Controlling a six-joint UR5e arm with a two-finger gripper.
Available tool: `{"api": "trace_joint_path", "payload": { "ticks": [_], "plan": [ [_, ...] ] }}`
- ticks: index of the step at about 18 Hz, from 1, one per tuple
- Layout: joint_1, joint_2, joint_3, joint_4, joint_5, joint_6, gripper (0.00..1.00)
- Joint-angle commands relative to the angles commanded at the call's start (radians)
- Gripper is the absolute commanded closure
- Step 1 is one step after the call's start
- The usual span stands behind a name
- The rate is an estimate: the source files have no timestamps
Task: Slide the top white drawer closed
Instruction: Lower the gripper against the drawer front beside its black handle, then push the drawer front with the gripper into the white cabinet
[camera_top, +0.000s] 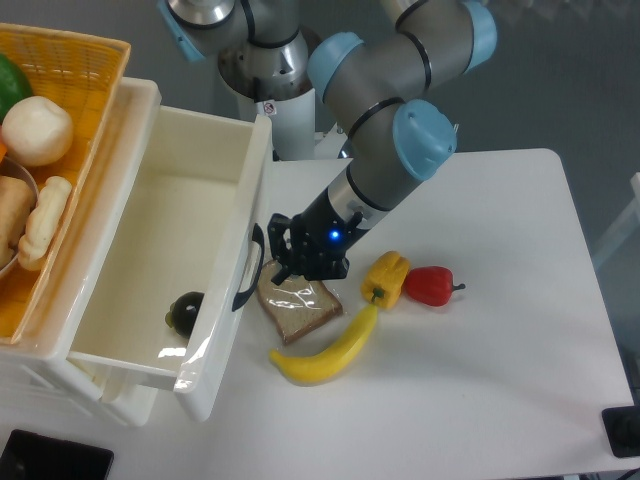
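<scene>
The top white drawer (180, 230) stands pulled far out of the cabinet at the left, a deep glossy white box. Its curved black handle (249, 268) is on the front face, facing right. A small dark round object (185, 312) lies inside it near the front. My gripper (278, 250) is right beside the handle, just to its right, well above the table. Its dark fingers point toward the drawer front. They are shut, but I cannot tell whether they touch the handle.
A slice of bread (297, 307), a banana (328, 350), a yellow pepper (386, 279) and a red pepper (430, 286) lie on the white table (500, 380) right of the drawer. A wicker basket (60, 150) with food sits on top of the cabinet.
</scene>
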Motion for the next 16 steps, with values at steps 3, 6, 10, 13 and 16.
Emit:
{"api": "trace_joint_path", "payload": {
  "ticks": [3,6,10,13,16],
  "plan": [
    [-0.015,0.005,-0.002,-0.006,-0.002,0.000,1.00],
    [-0.021,0.003,-0.002,-0.006,-0.002,-0.002,1.00],
    [-0.034,0.006,-0.002,-0.006,-0.003,-0.005,1.00],
    [-0.055,0.015,-0.005,-0.006,-0.009,-0.021,1.00],
    [-0.072,0.018,-0.005,-0.008,-0.009,-0.034,1.00]
  ]
}}
